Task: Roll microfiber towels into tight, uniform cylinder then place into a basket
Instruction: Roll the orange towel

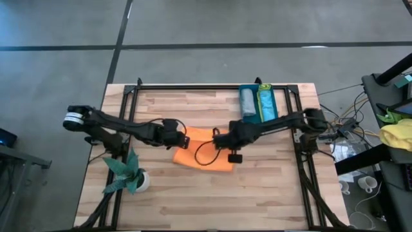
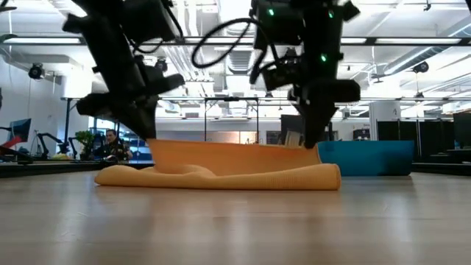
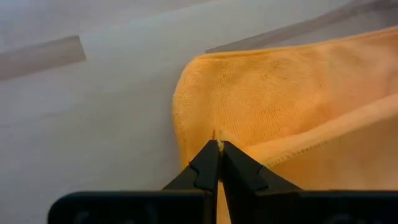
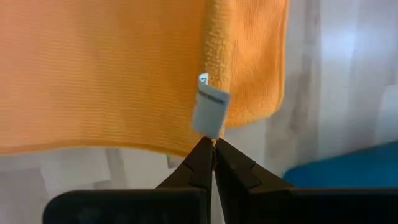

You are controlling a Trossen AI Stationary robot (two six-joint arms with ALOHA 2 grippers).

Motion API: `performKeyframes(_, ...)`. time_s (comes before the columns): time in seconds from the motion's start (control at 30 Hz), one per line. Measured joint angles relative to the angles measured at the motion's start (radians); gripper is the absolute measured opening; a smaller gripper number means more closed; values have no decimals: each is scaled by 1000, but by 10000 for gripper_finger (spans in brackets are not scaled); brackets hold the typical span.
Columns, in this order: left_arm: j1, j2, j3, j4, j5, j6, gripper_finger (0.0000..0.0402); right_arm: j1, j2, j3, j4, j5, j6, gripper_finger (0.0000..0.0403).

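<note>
The orange towel point(image 1: 205, 154) lies in the middle of the table, its near part resting on the wood as a fold point(image 2: 221, 177) and its far edge raised. My left gripper point(image 1: 183, 137) is shut on the towel's far left corner. My right gripper point(image 1: 216, 138) is shut on the far right corner, beside a white tag point(image 4: 210, 111). The teal-blue basket point(image 1: 276, 106) stands at the far right and holds a grey roll point(image 1: 248, 103) and a turquoise roll point(image 1: 265, 103). My left gripper pinches the orange towel's hemmed edge point(image 3: 214, 134) at its far left corner between both fingers, slanting down from the left. That corner is held up off the table and the cloth below it sags onto the lying fold. My right gripper pinches the towel's edge point(image 4: 202, 144) right below the white tag, at the far right corner, fingers pointing steeply down. The corner is lifted; the cloth between the two grippers point(image 2: 235, 154) stretches nearly level above the part on the table.
A leafy plant in a white pot point(image 1: 132, 175) stands near the table's left front. A dark frame rail point(image 1: 212, 88) runs along the far edge. Bare wood lies in front of the towel. A yellow and green cloth heap point(image 1: 398, 132) sits off the table at the right.
</note>
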Motion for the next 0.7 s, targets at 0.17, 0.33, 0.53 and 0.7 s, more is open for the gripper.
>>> performKeyframes(0.17,61,37,0,46,95,-13,0,-61,-29,-115,162,-70,-99,9)
performKeyframes(0.33,90,20,4,27,201,-112,0,-96,-30,-146,218,-112,-179,9)
performKeyframes(0.53,55,-35,96,-182,239,-262,0,-106,-32,-151,229,-136,-285,9)
performKeyframes(0.7,94,11,117,-197,177,-281,0,-129,-31,-189,325,-132,-301,9)
